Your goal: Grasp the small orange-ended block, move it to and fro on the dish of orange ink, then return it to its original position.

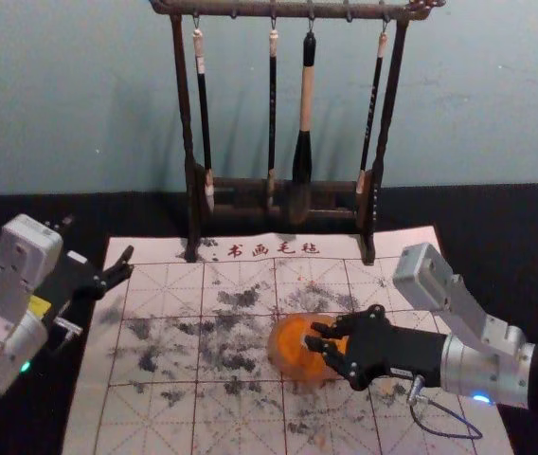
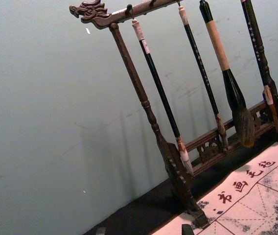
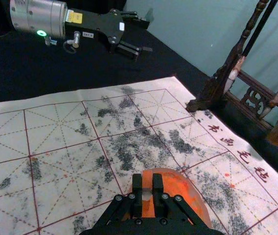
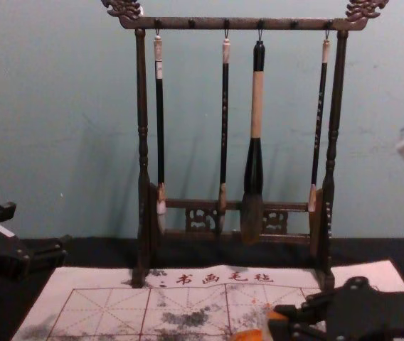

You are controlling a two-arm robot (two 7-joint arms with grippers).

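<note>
Right gripper [image 1: 313, 343]: right of centre in the lower half of the head view, reaching in from the right edge over the ink dish [image 1: 289, 353]. Its fingers are closed on the small block [image 3: 147, 192], clamped between the two tips at the lower centre of the right wrist view. Block reads as orange at its upper end, pale below. It lies over the dish of orange ink in that view; whether it touches the ink, cannot tell. Chest view: same gripper at the lower right, block at its tips, dish at the bottom edge beside them. Left gripper [image 1: 98, 243]: parked at the left of the head view, beside the mat's upper left corner; fingers spread wide. Practice mat [image 1: 160, 332]: pale, red-gridded, grey-smudged, laid on the black table surface [image 1: 13, 209], a line of characters along its far edge. Brush rack [image 1: 192, 180]: upright at the top centre of the head view, feet on the mat's far edge, four brushes [image 1: 306, 100] hanging from its crossbar.
</note>
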